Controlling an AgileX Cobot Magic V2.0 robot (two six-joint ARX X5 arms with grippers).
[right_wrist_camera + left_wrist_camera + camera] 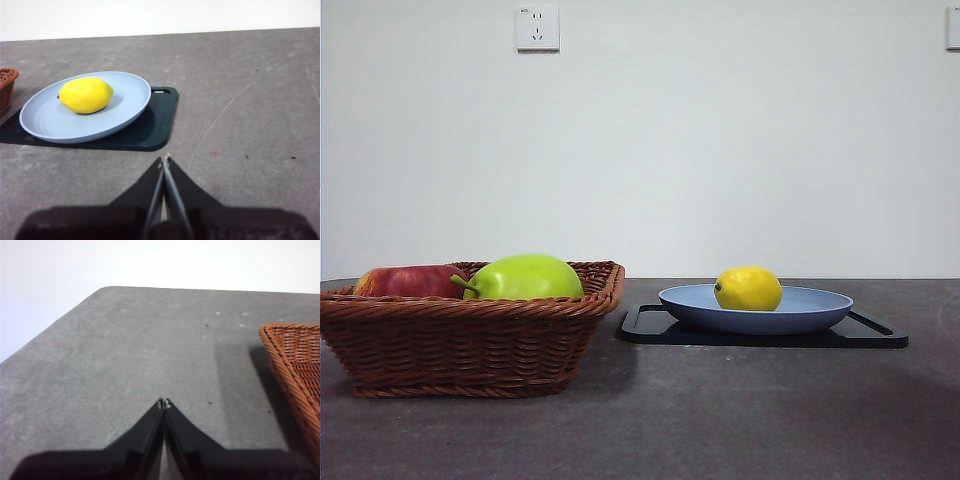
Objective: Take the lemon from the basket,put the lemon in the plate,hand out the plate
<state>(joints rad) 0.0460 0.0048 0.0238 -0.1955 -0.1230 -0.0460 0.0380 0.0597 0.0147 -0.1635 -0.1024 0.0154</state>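
1. The lemon [748, 288] lies on its side in the light-blue plate [820, 305], slightly off the plate's middle, with nothing gripping it.
2. The plate rests on a flat black rectangular tray [875, 335] on the dark grey table [720, 420]; in the right wrist view the tray [155, 122] shows a slot handle at its end.
3. The wicker basket [470, 340] stands beside the tray, apart from it, and holds a red apple [408, 281] and a larger yellow-green stemmed fruit [525, 277] (the two appear to touch, the stem pointing toward the apple).
4. The right gripper [165, 161] hangs above bare table near the tray's corner, its jaws clenched together tip to tip and holding nothing.
5. The left gripper [164, 403] is likewise closed and empty, over open table with only a corner of the basket [295, 365] in sight to one side.
6. Neither arm appears in the front view; a white wall socket [537, 27] sits high on the wall behind.
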